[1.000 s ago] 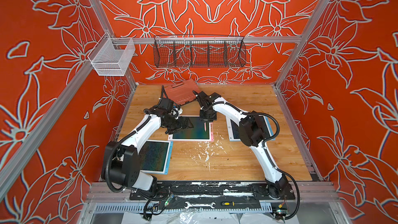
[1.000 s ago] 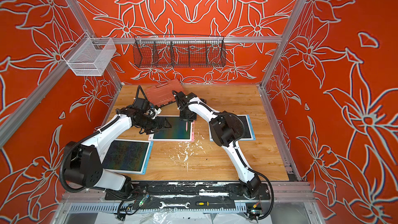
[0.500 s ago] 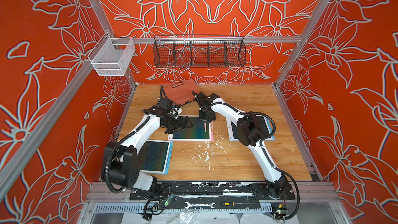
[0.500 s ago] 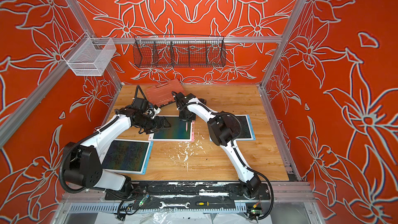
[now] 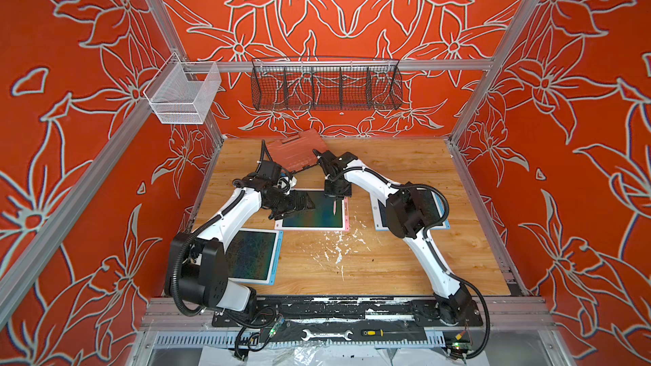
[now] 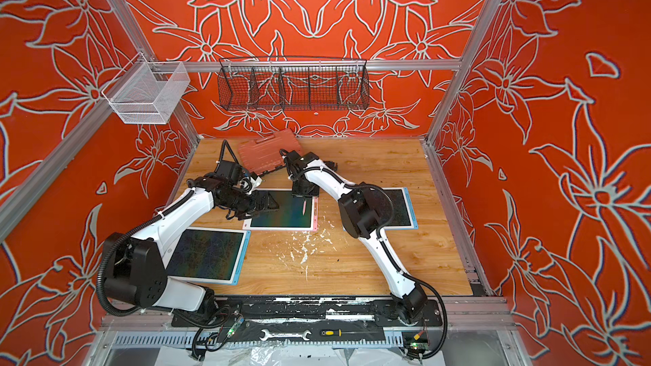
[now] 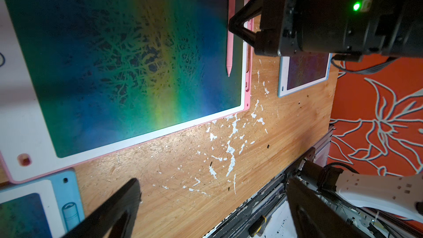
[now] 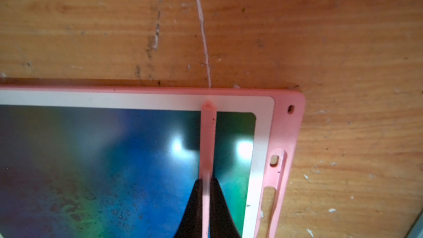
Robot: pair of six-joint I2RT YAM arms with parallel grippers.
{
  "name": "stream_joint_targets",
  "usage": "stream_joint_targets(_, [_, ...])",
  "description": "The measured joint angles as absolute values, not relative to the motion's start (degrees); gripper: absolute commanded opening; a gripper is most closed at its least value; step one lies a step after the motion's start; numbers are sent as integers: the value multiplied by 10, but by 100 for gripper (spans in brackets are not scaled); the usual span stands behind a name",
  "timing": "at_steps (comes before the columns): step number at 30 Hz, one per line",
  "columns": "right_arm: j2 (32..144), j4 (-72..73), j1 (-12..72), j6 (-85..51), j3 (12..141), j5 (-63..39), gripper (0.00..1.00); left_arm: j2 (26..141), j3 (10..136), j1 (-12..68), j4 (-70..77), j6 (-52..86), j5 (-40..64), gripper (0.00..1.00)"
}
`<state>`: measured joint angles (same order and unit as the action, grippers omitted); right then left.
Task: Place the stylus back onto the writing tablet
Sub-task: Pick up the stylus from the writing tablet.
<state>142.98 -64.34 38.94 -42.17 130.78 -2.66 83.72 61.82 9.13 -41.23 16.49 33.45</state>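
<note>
My right pincer (image 8: 207, 180) pinches the pink stylus (image 8: 208, 138) at mid-shaft. The stylus lies on the pink tablet (image 8: 285, 120), parallel to its right edge, probably aligned for the side slot. My left pincer (image 7: 212, 182) hangs spread over the tablet's left part, apparently standing clear.

Count:
- Stylus: one.
- Tablets: three, namely the pink one, a blue tablet (image 6: 208, 253) near left, and a second blue tablet (image 6: 400, 207) at right.
</note>
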Motion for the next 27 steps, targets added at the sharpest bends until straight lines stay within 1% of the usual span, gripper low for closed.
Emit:
stream_joint_targets(5, [1430, -648, 390, -421, 1308, -22, 8, 837, 618, 90, -411, 165, 336, 97])
stream_joint_targets(10, [1430, -654, 390, -419, 1309, -19, 12, 837, 618, 90, -410, 165, 337, 97])
stream_joint_targets(12, [1430, -655, 390, -418, 1309, -19, 15, 837, 618, 90, -409, 165, 338, 97])
stream_joint_targets(15, [1431, -656, 390, -416, 1309, -19, 16, 837, 617, 90, -409, 165, 338, 97])
stream_joint_targets(20, [1435, -658, 391, -416, 1310, -19, 15, 835, 610, 90, -407, 165, 338, 97])
stream_joint_targets(27, [1436, -661, 391, -414, 1313, -19, 9, 831, 609, 90, -405, 165, 338, 98])
